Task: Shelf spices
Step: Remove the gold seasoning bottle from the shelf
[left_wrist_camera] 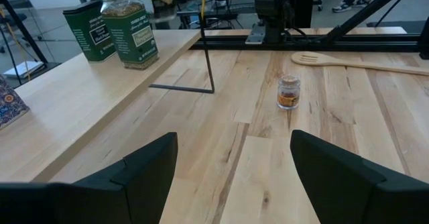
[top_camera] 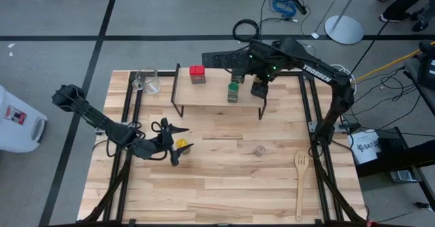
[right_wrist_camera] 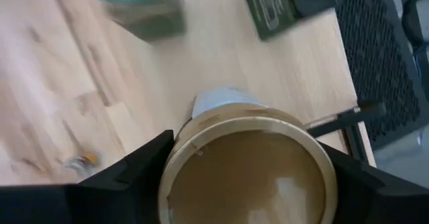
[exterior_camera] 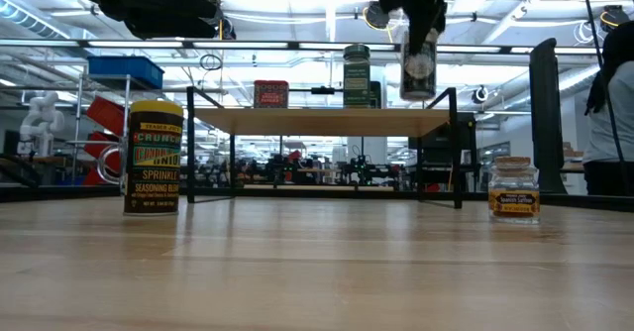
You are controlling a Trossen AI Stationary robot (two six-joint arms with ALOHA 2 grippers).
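The shelf [top_camera: 217, 96] stands at the table's far side. On its plank stand a red square tin [top_camera: 197, 74], a green-lidded jar [top_camera: 234, 91] and a dark tin [left_wrist_camera: 87, 29]. My right gripper [top_camera: 259, 88] is over the shelf's right end, shut on a tan cylindrical jar [exterior_camera: 418, 63]. A yellow jar [exterior_camera: 154, 158] stands on the table at the left, and my left gripper [left_wrist_camera: 234, 143] hovers open just above it, touching nothing. A tiny brown jar [top_camera: 259, 150] stands on the table in front of the shelf. My right gripper pinches the tan jar between its two fingers, one finger [right_wrist_camera: 144, 163] on each side of the lid's rim [right_wrist_camera: 175, 158]. The fingers come from above, pointing steeply down. The jar hangs upright below them, its base a little clear of the shelf's plank.
A clear glass cup [top_camera: 148, 82] stands at the shelf's far left corner. A wooden spatula [top_camera: 300, 179] lies near the table's right edge. Black frame rails [top_camera: 309, 111] run along both sides. A person [exterior_camera: 609, 103] stands beyond the table at the right.
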